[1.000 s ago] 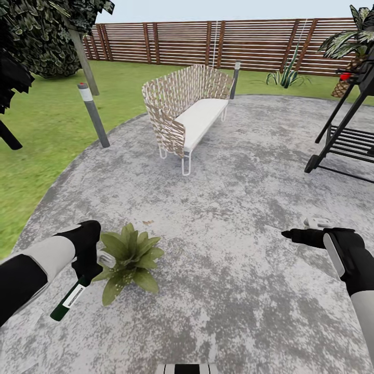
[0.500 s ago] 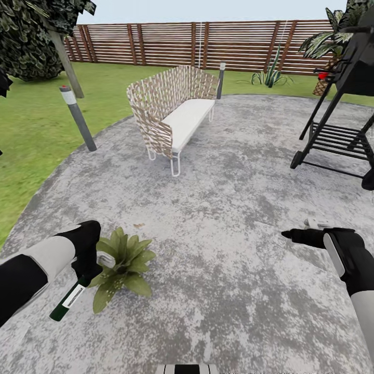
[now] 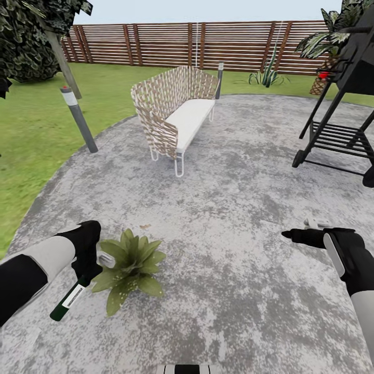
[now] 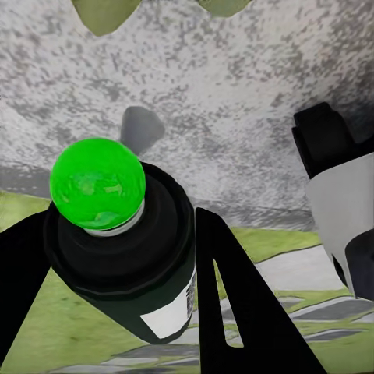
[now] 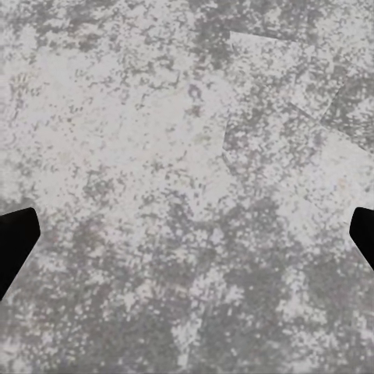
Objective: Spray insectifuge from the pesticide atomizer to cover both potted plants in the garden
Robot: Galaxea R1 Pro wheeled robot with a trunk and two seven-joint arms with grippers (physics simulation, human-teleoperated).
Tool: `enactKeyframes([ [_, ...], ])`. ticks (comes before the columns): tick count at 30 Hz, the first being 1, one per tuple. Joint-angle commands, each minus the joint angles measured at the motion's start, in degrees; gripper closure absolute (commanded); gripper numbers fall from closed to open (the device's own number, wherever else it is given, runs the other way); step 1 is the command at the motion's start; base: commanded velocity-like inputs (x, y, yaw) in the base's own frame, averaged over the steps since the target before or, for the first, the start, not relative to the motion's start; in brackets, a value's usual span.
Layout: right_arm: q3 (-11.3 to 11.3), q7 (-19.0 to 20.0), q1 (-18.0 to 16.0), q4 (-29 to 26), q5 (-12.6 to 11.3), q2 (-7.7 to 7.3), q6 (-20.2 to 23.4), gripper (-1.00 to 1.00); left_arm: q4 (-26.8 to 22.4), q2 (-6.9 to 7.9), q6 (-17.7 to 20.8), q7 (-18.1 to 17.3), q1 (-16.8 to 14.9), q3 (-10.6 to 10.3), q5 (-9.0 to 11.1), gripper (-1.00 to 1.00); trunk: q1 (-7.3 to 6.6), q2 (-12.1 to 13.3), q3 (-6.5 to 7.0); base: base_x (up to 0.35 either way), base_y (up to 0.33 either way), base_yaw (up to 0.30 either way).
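Just atomizer (image 3: 70,300) beside potted plant (image 3: 130,267)

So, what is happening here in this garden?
A wheeled robot stands on the paved patio. Its left pincer holds the atomizer, tilted, right beside a potted plant on the ground. In the left wrist view the bottle's top shows bright green. The right pincer is open and holds nothing, out over bare paving. A wicker bench and a black grill stand further back.
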Motion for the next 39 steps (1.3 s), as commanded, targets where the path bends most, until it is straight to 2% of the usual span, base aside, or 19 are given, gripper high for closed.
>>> enactKeyframes([
  [1, -0.1, 0.0, 0.0, 0.0, -0.3, -0.01, 0.3, -1.00, -0.2, 0.05, 0.4, -0.5, 0.0, 0.1, -0.6, 1.00, -0.01, 0.0, -0.04, 0.000, 0.022, -0.061],
  [8, -0.1, 0.0, 0.0, 0.0, -0.3, 0.01, 0.3, -1.00, -0.2, 0.06, 0.4, -0.5, 0.0, 0.1, -0.6, 1.00, -0.01, 0.0, 0.13, 0.000, 0.004, -0.208],
  [16, -0.1, 0.0, 0.0, 0.0, -0.3, 0.01, 0.3, -1.00, -0.2, 0.13, 0.4, -0.5, 2.7, 0.1, -0.6, 1.00, -0.01, 0.0, 0.17, -0.147, 0.015, -0.045],
  [33, 0.0, 0.0, 0.0, 0.0, -0.3, 0.01, 0.3, -1.00, -0.2, 0.04, 0.4, -0.6, 2.8, 0.7, -0.6, 1.00, -0.01, 0.0, 0.17, -0.044, 0.004, -0.001],
  [39, 0.0, 0.0, 0.0, -0.1, -0.3, 0.01, 0.3, -1.00, -0.2, 0.09, 0.4, -0.5, 2.7, 0.5, -0.6, 1.00, -0.01, 0.0, 0.17, 0.000, 0.238, -0.203],
])
